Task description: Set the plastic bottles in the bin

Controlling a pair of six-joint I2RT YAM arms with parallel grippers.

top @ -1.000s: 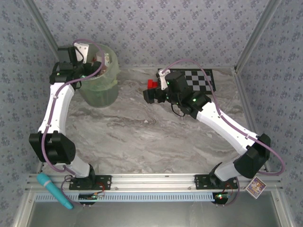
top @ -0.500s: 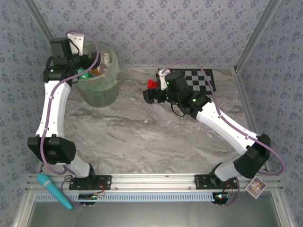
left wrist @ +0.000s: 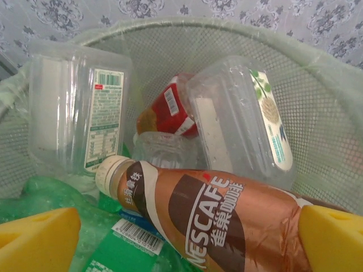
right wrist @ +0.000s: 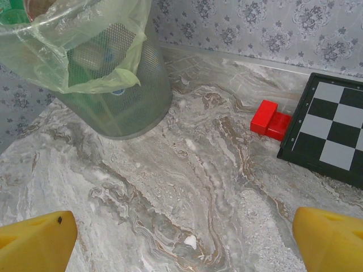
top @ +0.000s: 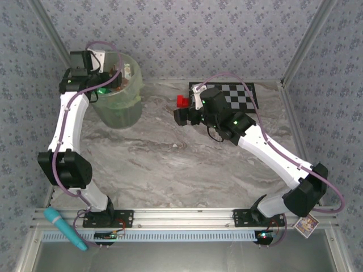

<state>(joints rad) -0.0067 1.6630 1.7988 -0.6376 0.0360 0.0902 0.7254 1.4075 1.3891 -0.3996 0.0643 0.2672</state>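
The bin [top: 117,97] stood at the far left of the worktop [top: 170,164], with a pale green bag [right wrist: 85,51] in it. The left arm [top: 69,122] reached up over its rim. The left fingers [left wrist: 37,238] pointed down into the bin. They were spread wide apart and held nothing.

Between them a brown bottle [left wrist: 227,221] lay on its side on top of the pile, with its cap to the left. Its thick end was right by the finger on the right, but I cannot tell if they touched. Under it on the left was a green bottle [left wrist: 51,195]. Behind it were a clear bottle [left wrist: 164,150] and a red bottle [left wrist: 170,107]. A clear box [left wrist: 79,113] leaned on the left wall of the bin. Another clear box [left wrist: 244,119] leaned on the right.

The right fingers [right wrist: 37,238] hung over the back half of the worktop. They were spread wide apart too, with nothing in them. A small red block [top: 182,101] lay just beside the left edge of the checkerboard [top: 235,95]. Both were at the back of the worktop, well apart from the bin.
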